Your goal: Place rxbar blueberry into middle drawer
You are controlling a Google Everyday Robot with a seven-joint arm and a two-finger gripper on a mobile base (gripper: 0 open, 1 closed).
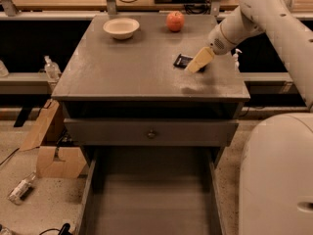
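The rxbar blueberry (182, 60) is a small dark flat bar lying on the grey cabinet top, right of centre. My gripper (197, 62) hangs tilted over the bar's right end, close above it or touching it, and covers part of it. The middle drawer (151, 202) is pulled out at the bottom of the view, with a bare grey floor and low side walls. It is in front of and well below the bar.
A cream bowl (121, 27) and a red-orange apple (175, 20) sit at the back of the cabinet top (127, 72). A closed drawer front with a small knob (151, 133) lies above the open drawer. Cardboard (49, 146) and a bottle (20, 188) lie on the floor at left.
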